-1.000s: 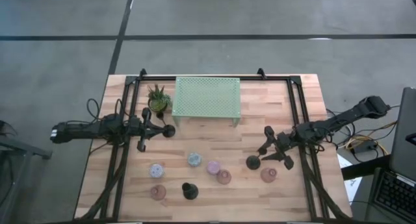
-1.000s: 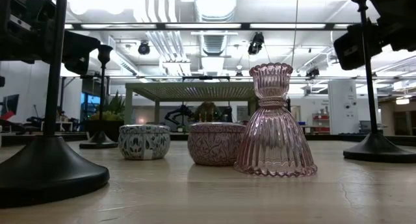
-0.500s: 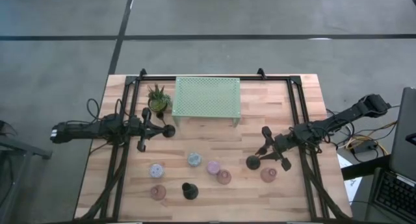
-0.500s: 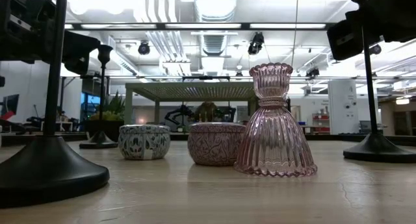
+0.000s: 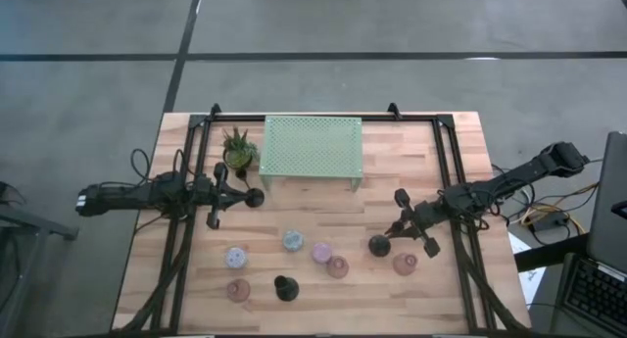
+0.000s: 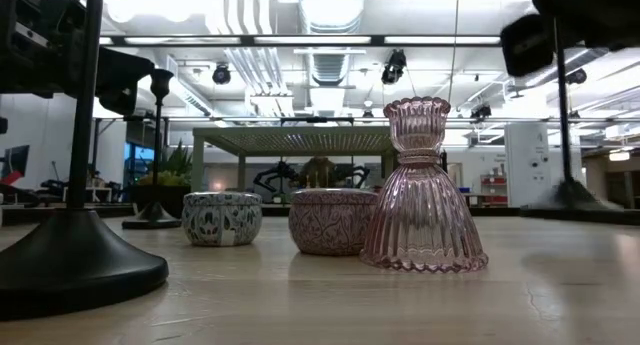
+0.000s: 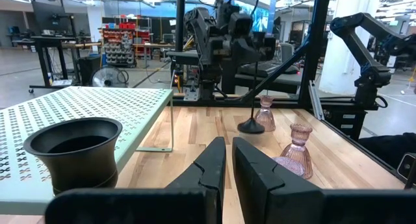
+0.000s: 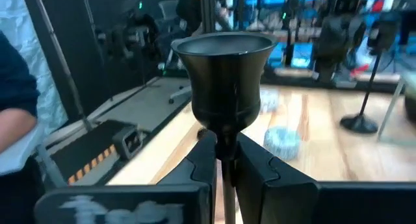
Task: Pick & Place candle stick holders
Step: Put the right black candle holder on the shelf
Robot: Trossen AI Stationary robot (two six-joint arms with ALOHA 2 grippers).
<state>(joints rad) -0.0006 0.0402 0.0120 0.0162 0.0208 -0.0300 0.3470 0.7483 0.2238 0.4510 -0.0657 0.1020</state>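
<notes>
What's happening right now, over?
Right tool shut on black candlestick stem. Left tool shut, empty, waiting near the shelf. Path looks unobstructed.

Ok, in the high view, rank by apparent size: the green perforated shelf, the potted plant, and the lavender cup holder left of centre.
1. Green perforated shelf, clearly largest.
2. Potted plant, much smaller.
3. Lavender cup holder, smallest, though not far below the plant's spread.

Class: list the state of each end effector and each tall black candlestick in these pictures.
Right end effector: shut on the stem of the right slim black candlestick, which is upright.
Left end effector: shut, empty.
Left slim black candlestick: upright, ungripped.
Front slim black candlestick: upright, ungripped.
</notes>
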